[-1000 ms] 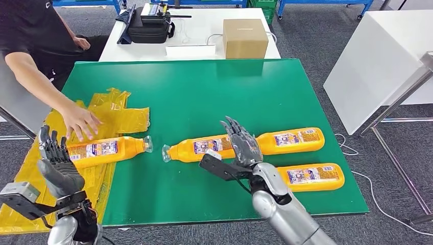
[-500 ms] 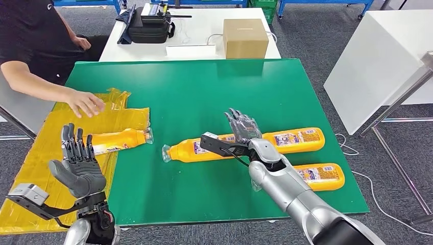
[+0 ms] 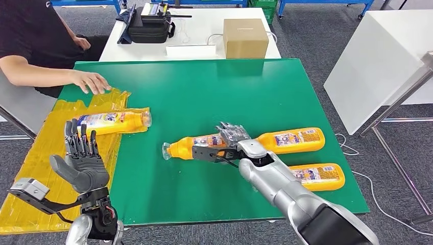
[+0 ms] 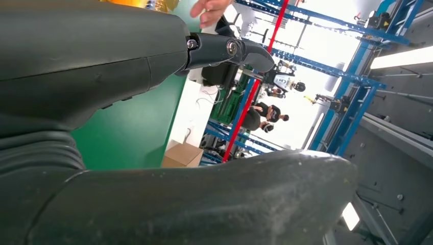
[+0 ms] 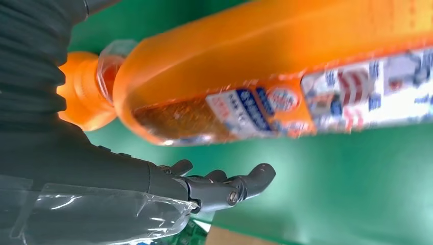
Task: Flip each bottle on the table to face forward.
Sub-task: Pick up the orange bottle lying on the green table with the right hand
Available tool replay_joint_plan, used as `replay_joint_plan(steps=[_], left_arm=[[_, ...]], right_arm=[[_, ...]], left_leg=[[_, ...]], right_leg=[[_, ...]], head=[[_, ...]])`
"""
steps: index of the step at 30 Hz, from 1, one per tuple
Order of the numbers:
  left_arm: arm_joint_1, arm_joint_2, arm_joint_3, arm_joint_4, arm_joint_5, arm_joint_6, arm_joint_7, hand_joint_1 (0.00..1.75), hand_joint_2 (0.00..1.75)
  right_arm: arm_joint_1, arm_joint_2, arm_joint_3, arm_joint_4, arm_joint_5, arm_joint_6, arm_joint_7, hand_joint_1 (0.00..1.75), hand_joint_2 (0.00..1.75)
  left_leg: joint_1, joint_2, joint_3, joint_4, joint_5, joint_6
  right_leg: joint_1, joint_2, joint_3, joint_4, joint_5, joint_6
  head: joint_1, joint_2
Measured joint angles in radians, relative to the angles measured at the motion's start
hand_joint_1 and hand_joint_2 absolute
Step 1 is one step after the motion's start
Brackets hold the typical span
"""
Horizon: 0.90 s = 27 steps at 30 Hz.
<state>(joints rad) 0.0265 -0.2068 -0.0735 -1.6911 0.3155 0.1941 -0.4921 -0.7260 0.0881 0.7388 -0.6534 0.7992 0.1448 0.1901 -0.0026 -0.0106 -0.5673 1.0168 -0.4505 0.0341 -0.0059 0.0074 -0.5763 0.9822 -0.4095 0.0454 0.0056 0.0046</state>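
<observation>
The right hand (image 3: 234,137) has come down over the smooth orange middle bottle (image 3: 196,147); I cannot tell if it grips. The left hand (image 3: 80,162) is spread and empty. A person moved the left bottle (image 3: 115,122) back onto crinkly yellow bags (image 3: 35,163).

Middle bottle (image 3: 204,147): body partly covered by the right hand (image 3: 232,137); contact beneath the fingers cannot be told. Same bottle (image 5: 265,87) in the right wrist view: neck end cut off, label print blurred. Bottle nearest right forearm (image 3: 319,176): neck hidden behind the arm.

cardboard box (image 3: 245,38) — black bag (image 3: 148,28), person's hand (image 3: 92,81)
</observation>
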Motion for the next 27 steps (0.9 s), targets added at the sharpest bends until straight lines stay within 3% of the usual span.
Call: replay_joint_plan(steps=[2, 6, 13, 17, 21, 25, 27], left_arm=[[-0.003, 0.0, -0.002, 0.0, 0.006, 0.002, 0.001, 0.0, 0.0], [-0.012, 0.0, -0.003, 0.0, 0.023, 0.004, 0.006, 0.0, 0.0], [-0.018, 0.006, -0.009, 0.0, 0.039, 0.016, 0.011, 0.0, 0.0], [-0.019, 0.01, -0.012, 0.0, 0.043, 0.023, 0.013, 0.0, 0.0], [-0.019, 0.013, -0.016, 0.001, 0.065, 0.011, 0.031, 0.0, 1.75], [-0.005, 0.015, -0.016, 0.009, 0.115, -0.051, 0.049, 0.0, 1.75], [0.01, 0.015, -0.015, 0.014, 0.143, -0.09, 0.056, 0.0, 1.75]], right_arm=[[-0.007, 0.008, 0.012, 0.025, 0.0, 0.024, -0.002, 0.0, 1.75], [-0.015, 0.025, 0.043, 0.07, 0.005, 0.096, 0.0, 1.7, 1.75], [-0.033, 0.038, 0.095, 0.118, 0.022, 0.129, 0.029, 1.75, 1.75], [-0.036, 0.038, 0.104, 0.128, 0.014, 0.087, 0.043, 1.75, 1.75], [-0.021, 0.04, 0.085, 0.128, -0.02, -0.104, 0.046, 1.75, 1.75], [0.026, 0.038, 0.013, 0.06, -0.091, -0.382, -0.068, 1.75, 1.75], [0.066, 0.034, -0.03, -0.023, -0.14, -0.46, -0.145, 1.75, 1.75]], left_leg=[[0.0, 0.0, 0.0, 0.0, 0.0, 0.0], [0.0, 0.0, 0.0, 0.0, 0.0, 0.0], [0.0, 0.001, 0.002, 0.0, 0.0, 0.0], [0.0, 0.0, 0.003, 0.0, 0.0, 0.0], [0.0, 0.0, 0.002, 0.0, 0.001, 0.001], [-0.001, 0.001, 0.001, 0.0, 0.001, 0.001], [-0.001, 0.001, 0.0, 0.0, 0.001, 0.001]], right_leg=[[0.0, 0.0, 0.0, 0.0, 0.0, 0.0], [0.0, 0.0, 0.0, 0.0, 0.0, 0.0], [0.0, 0.0, 0.001, 0.0, 0.0, 0.0], [0.0, 0.0, 0.002, 0.0, 0.0, 0.0], [0.0, 0.0, 0.001, 0.0, 0.001, 0.001], [-0.001, 0.0, 0.0, 0.0, 0.001, 0.001], [-0.001, 0.0, -0.001, 0.0, 0.001, 0.001]], head=[[0.0, 0.0], [0.0, 0.0], [0.0, 0.0], [0.0, 0.0], [0.0, 0.0], [0.0, 0.0], [0.0, 0.0]])
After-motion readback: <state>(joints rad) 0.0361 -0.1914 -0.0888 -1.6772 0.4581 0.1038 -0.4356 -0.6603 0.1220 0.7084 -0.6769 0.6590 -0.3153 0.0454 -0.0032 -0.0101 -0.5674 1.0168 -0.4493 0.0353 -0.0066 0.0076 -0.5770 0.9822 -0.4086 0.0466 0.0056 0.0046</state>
